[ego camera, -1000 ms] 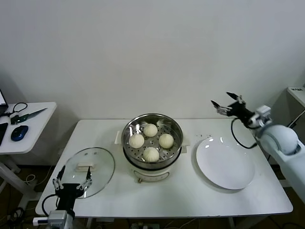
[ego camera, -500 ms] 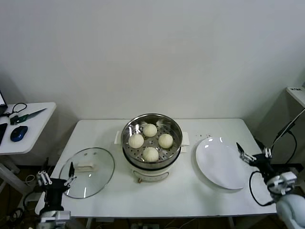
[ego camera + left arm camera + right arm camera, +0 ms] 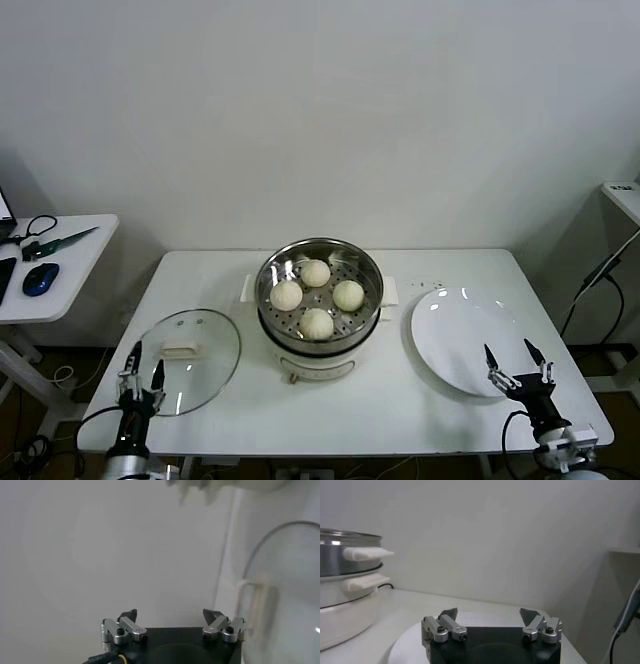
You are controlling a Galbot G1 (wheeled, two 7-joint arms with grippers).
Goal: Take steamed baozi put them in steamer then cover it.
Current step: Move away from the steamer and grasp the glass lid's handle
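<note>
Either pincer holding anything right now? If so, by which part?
Nothing held. Left pincer is open by the glass lid's near edge; right pincer is open at the plate's near edge.

The left gripper (image 3: 144, 372) carried silver metal finger links with dark tips on a black block, black screws showing, a yellow-and-black cable beneath. The right gripper (image 3: 516, 358) matched it: silver links, black body, black cable trailing.

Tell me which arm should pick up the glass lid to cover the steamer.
Left. The left tool is open at the near edge of the glass lid, left of the steamer. The right tool, also open, is by the plate, across the steamer.
</note>
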